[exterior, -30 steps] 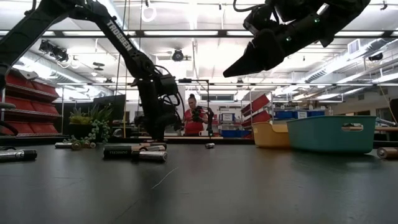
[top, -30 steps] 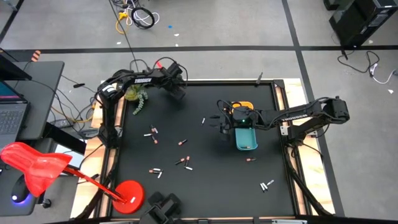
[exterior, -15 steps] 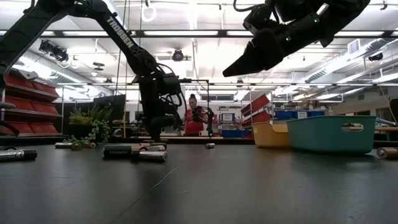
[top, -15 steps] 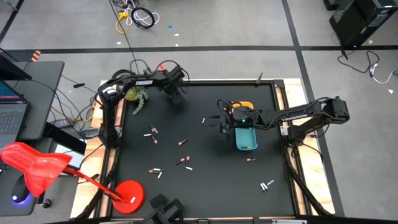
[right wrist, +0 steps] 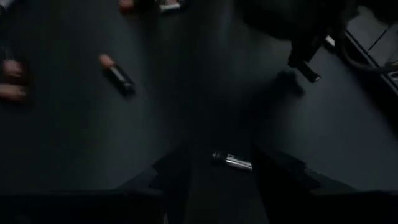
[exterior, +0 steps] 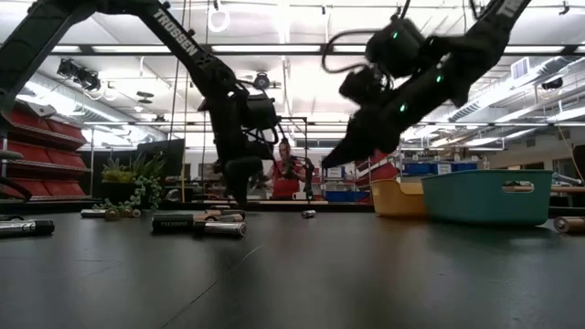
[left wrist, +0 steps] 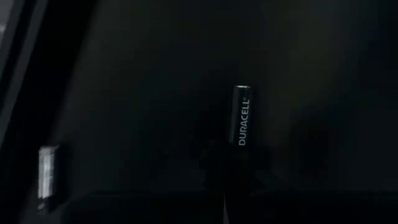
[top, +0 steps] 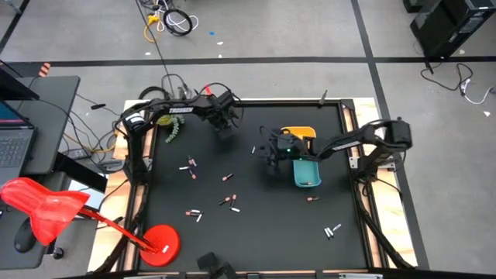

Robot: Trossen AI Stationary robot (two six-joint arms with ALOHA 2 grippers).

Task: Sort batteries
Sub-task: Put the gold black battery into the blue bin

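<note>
— Two arms over the black bench (top: 256, 232), then. Any writing you can read?

— "DURACELL", white letters running along the dark cylindrical battery (left wrist: 242, 118) in the left wrist view. It stands up from between the left gripper (top: 225, 130), whose fingers are clamped on it. "TROSSEN" shows on the left arm in the low view, and the right arm carries the same word, too small to be sure.

— Where is that gripper?

— Near the far edge of the bench, left of middle, raised off the surface in the low view (exterior: 236, 187).

— And the right gripper (top: 271, 159)?

— Spread wide, above the bench middle, just beside the teal plastic tray (top: 306, 172) and the yellow tray (top: 298, 132) behind it. Its wrist view shows a silver-and-dark battery (right wrist: 231, 161) lying on the bench between the two fingers (right wrist: 283, 174), below them, not gripped.

— The other batteries?

— Scattered batteries (top: 209, 194) lie loose over the left and near parts of the bench, a pair (top: 332, 230) towards the near right corner. Only the low view shows a person (exterior: 285, 178) in red standing beyond the far edge.
</note>
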